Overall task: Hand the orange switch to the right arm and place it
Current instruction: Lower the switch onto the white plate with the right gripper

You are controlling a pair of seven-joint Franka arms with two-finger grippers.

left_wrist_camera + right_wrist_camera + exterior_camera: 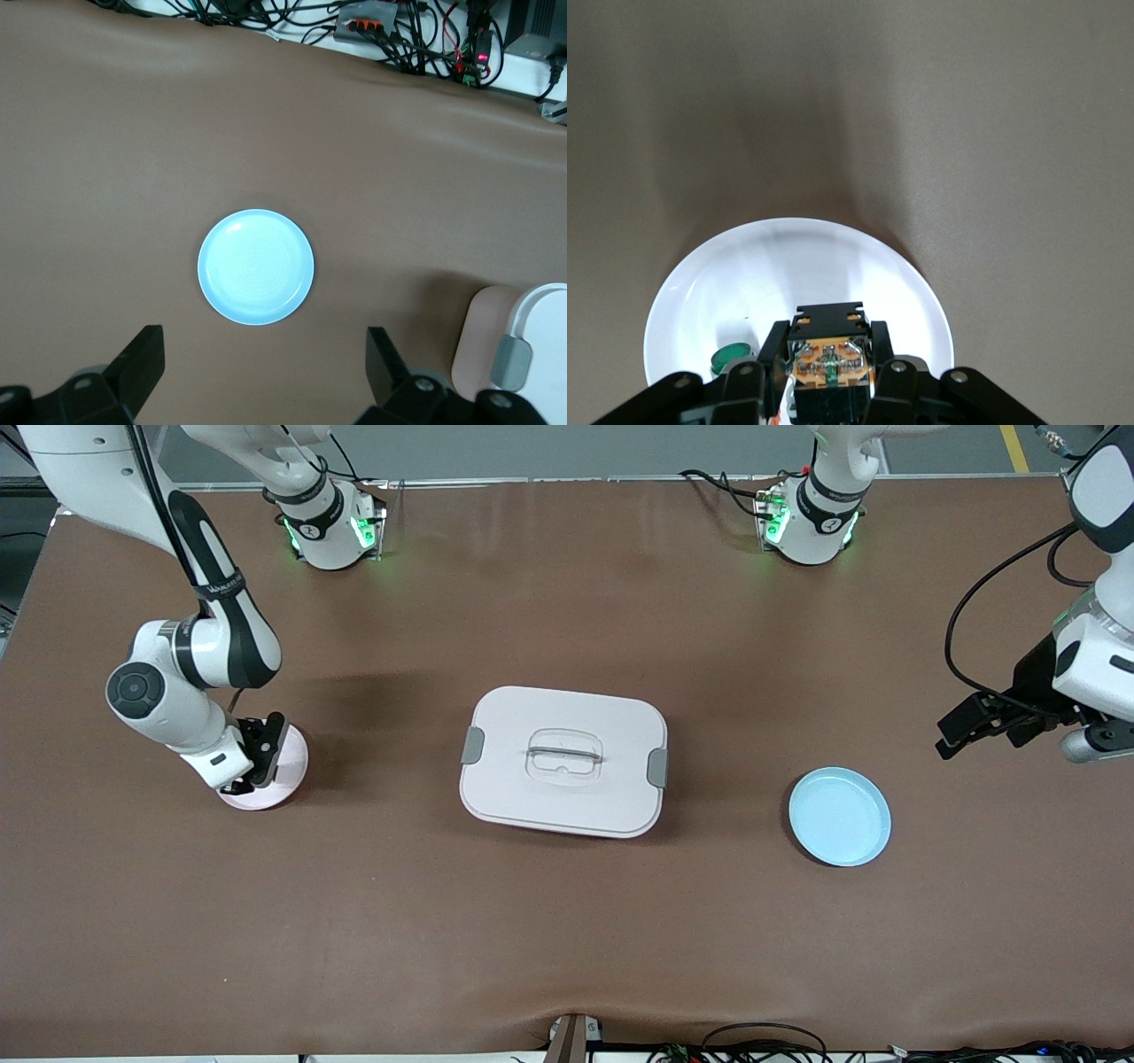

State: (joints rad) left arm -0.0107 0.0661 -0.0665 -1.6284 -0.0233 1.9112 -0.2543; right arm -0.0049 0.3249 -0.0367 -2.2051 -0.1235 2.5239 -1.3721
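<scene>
My right gripper [251, 772] is shut on the orange switch [830, 352], a black block with an amber middle. It holds the switch low over a pale pink plate [290, 769] toward the right arm's end of the table. In the right wrist view, my right gripper [828, 361] has its fingers on both sides of the switch above the plate [700, 288]. The switch is hidden in the front view. My left gripper [961, 731] is open and empty in the air over the left arm's end of the table. It shows in the left wrist view [264, 372].
A small white part with a green top [732, 357] lies on the pale plate beside the switch. A white lidded box [563, 760] with grey clasps stands mid-table. A light blue plate [840, 816] lies bare toward the left arm's end; it also shows in the left wrist view [255, 266].
</scene>
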